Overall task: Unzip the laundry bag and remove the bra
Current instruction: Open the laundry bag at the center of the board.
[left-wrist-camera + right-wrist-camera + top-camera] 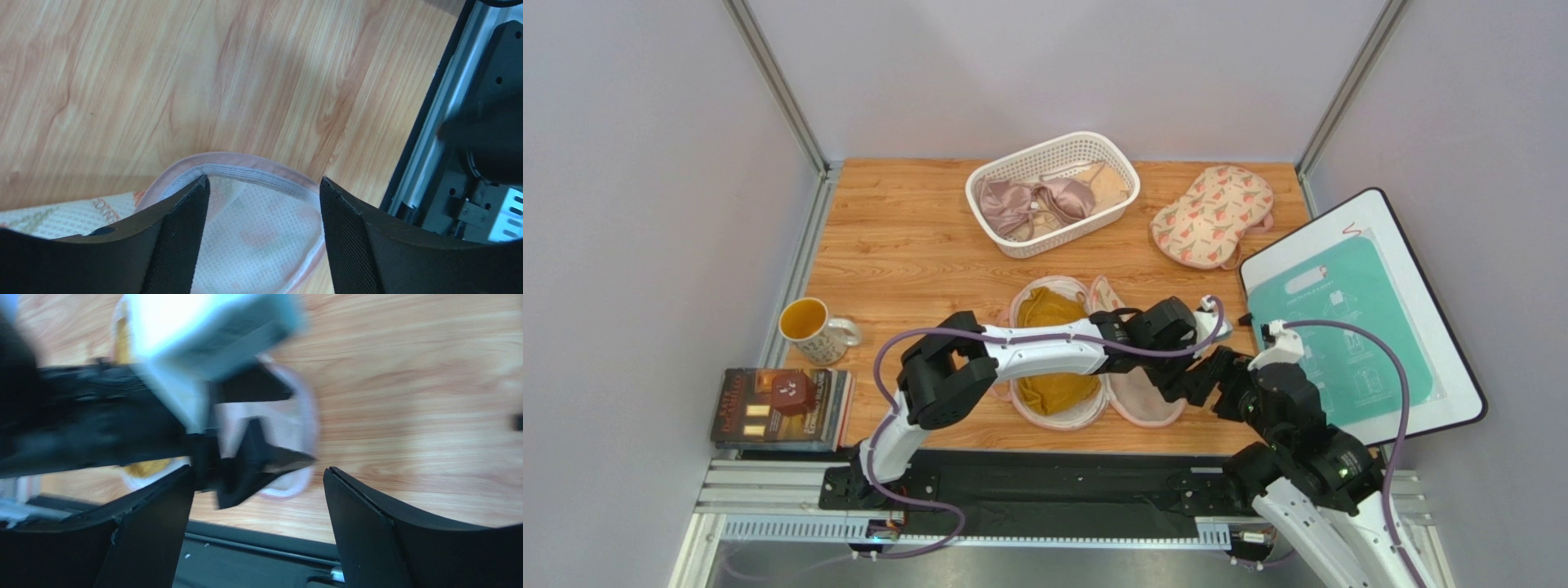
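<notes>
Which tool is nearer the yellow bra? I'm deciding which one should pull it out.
Left. The left tool hovers over the open flap of the laundry bag, right beside the bra. The right tool sits higher up, close to the left one.

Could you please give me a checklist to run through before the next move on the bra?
1. Laundry bag unzipped, flap folded open: ok.
2. Bra exposed inside the bag: ok.
3. Left gripper open: ok.
4. Left gripper positioned over the bra: not ok; it is above the flap's mesh rim.
5. Right gripper open: ok.
6. Clearance between the two grippers: cannot tell; the right wrist view is blurred.
</notes>
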Controlling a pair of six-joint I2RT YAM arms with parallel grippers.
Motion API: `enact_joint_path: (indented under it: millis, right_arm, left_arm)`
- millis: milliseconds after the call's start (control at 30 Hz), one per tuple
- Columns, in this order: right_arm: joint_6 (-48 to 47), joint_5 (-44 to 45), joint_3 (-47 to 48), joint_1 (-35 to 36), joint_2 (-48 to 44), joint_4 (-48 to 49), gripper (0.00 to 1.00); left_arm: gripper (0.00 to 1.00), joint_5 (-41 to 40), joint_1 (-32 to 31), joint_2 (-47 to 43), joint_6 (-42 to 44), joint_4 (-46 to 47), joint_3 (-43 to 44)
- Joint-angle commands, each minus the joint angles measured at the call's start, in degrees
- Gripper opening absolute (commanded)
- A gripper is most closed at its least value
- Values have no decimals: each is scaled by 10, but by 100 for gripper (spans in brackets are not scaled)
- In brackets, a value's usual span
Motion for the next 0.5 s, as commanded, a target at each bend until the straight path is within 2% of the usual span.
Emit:
enact_joint_path:
  millis: [0, 133, 233, 467]
  right_arm:
    - [6, -77, 32, 8, -8, 88, 84]
    - [6, -76, 33, 8, -8, 88, 84]
    - [5, -79, 38, 8, -9, 86, 84]
    - [5, -84, 39, 7, -8, 84, 84]
  left_arm:
    - [74, 25, -25, 20, 53, -12, 18]
    - [77, 82, -27, 6, 69, 29, -5]
    - [78, 106, -27, 23, 87, 22, 15]
    - [78, 103, -28, 47, 116, 2, 45]
